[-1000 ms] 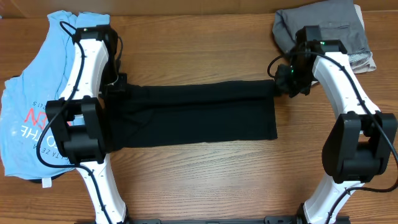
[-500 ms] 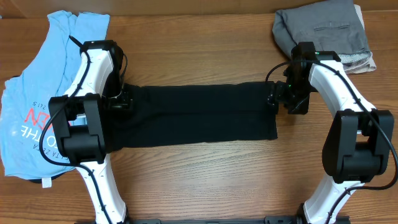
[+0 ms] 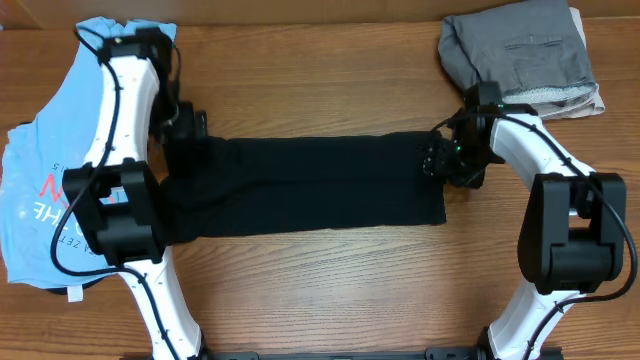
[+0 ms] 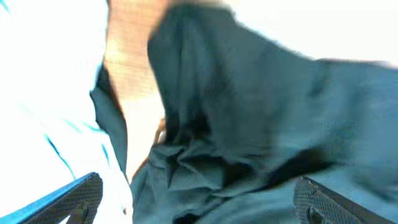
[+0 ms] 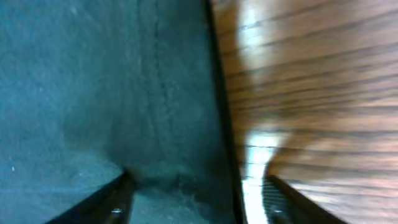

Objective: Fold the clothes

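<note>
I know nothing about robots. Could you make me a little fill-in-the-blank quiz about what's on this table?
1. The folded shirt stretched between the left gripper and the right gripper is ___ in colour.
2. The grey trousers lie nearest the ___ gripper.
3. The blue shirt lies nearest the ___ gripper.

Missing words: black; right; left.

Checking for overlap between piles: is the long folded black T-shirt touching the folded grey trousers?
Apart. The overhead view shows a strip of bare wooden table between the black T-shirt and the grey trousers.
</note>
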`<act>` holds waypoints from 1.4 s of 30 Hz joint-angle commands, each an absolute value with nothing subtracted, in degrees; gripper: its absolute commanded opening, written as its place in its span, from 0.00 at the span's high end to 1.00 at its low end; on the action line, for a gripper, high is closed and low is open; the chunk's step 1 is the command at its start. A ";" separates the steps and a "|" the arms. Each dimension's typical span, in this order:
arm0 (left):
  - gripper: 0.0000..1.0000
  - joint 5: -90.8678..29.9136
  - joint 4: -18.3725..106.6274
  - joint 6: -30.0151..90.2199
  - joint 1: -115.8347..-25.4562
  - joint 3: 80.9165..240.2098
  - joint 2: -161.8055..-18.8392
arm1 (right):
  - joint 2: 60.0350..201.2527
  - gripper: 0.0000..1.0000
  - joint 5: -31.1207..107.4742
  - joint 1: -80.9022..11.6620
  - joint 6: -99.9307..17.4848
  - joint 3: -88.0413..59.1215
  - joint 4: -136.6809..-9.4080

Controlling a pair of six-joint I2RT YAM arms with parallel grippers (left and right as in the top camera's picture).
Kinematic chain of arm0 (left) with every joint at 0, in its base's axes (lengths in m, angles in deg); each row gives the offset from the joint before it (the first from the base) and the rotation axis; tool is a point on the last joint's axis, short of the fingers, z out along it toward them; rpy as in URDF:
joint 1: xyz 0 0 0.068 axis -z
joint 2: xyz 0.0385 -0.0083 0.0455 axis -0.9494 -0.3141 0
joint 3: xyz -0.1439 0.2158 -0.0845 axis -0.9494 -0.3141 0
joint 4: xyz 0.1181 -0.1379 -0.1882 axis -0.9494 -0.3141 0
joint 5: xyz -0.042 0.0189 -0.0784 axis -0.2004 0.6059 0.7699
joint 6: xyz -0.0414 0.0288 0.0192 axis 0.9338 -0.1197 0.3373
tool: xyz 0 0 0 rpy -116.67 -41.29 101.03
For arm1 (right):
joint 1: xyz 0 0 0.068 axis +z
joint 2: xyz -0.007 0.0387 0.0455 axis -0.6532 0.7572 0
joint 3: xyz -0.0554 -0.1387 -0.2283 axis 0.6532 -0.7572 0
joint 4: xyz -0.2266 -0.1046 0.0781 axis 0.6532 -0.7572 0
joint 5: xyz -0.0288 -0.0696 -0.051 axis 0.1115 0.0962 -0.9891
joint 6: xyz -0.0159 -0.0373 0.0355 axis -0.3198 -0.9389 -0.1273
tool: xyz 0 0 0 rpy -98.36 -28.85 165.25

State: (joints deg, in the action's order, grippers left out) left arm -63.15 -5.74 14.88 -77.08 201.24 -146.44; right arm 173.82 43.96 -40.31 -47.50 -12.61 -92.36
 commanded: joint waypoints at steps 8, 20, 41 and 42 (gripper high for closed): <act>0.00 -55.33 -5.50 14.73 -76.93 213.61 -134.79 | 173.95 0.96 45.55 -41.14 -41.29 -20.50 -84.44; 0.00 -59.81 -6.74 13.68 -76.93 213.61 -134.79 | 168.84 0.96 46.43 -57.38 -42.38 -14.36 -92.75; 0.00 -59.72 -6.22 12.45 -76.93 213.54 -134.88 | 167.00 0.96 49.71 -39.51 -48.11 -4.57 -104.07; 0.00 -59.57 -6.20 12.45 -76.93 213.54 -134.92 | 167.00 0.96 49.73 -38.26 -48.11 -4.57 -104.03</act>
State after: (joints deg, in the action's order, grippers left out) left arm -59.20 -6.31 13.33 -77.04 212.84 -135.16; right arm 168.77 48.81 -41.78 -47.87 -5.99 -104.14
